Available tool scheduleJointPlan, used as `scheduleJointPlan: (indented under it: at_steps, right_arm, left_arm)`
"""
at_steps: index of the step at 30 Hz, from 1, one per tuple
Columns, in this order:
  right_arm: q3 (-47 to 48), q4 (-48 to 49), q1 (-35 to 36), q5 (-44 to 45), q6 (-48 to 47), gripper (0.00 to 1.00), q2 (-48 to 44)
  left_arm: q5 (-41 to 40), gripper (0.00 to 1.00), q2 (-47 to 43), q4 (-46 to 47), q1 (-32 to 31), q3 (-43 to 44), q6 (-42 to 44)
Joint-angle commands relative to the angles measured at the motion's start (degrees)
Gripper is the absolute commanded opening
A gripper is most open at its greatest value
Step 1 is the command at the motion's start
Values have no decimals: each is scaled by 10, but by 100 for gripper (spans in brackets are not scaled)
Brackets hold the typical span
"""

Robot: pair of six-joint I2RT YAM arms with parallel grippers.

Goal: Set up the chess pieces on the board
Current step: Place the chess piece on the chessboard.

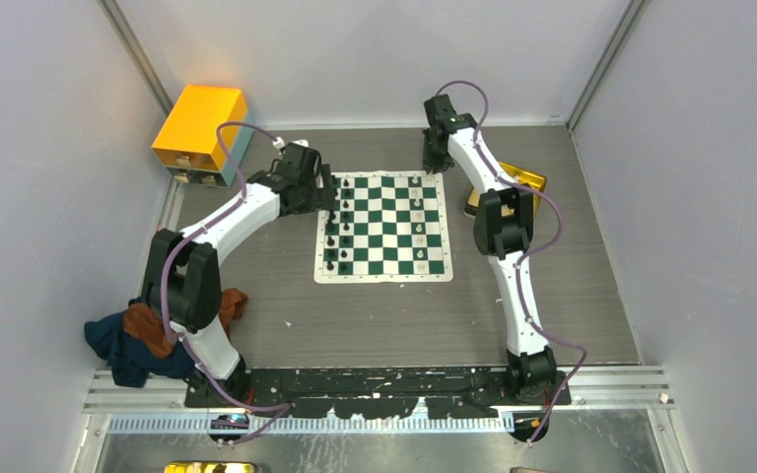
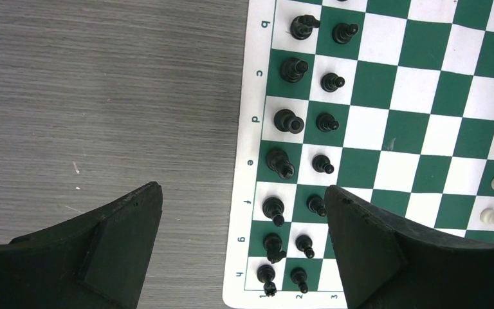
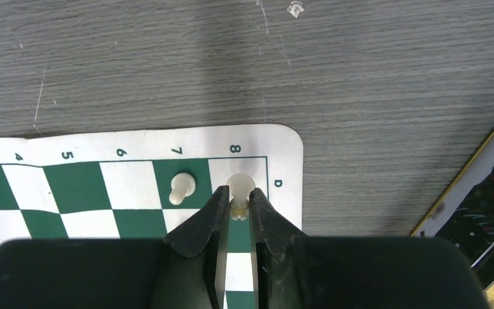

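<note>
The board (image 1: 384, 277) lies mid-table. Black chess pieces (image 2: 289, 120) stand in two files along its left edge. Several white ones (image 1: 420, 229) stand along the right side. My left gripper (image 2: 243, 193) hangs open above the board's left border (image 2: 386, 96), holding nothing; in the top view the left gripper (image 1: 327, 192) sits beside the black files. My right gripper (image 3: 239, 198) is shut on a cream-white rook (image 3: 240, 187) at the far right corner square of the board (image 3: 71, 187), next to a white pawn (image 3: 182, 187). From above, the right gripper (image 1: 434, 158) hides that rook.
An orange-yellow box (image 1: 200, 131) stands at the back left. A shiny gold tin (image 1: 522, 179) lies right of the board, its corner (image 3: 482, 206) also near my right gripper. Bunched cloths (image 1: 138, 335) lie at the front left.
</note>
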Motion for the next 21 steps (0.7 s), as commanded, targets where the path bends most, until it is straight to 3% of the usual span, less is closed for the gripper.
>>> scheduleJointPlan:
  at_steps: [1,21]
  right_arm:
    - [27,-1,5,-8,5,1,6]
    - [50,-14,5,-10,3,1,22]
  left_arm:
    - [6,97,-1,27,-1,-2,-6]
    - [7,97,6,28,0,-1,-5]
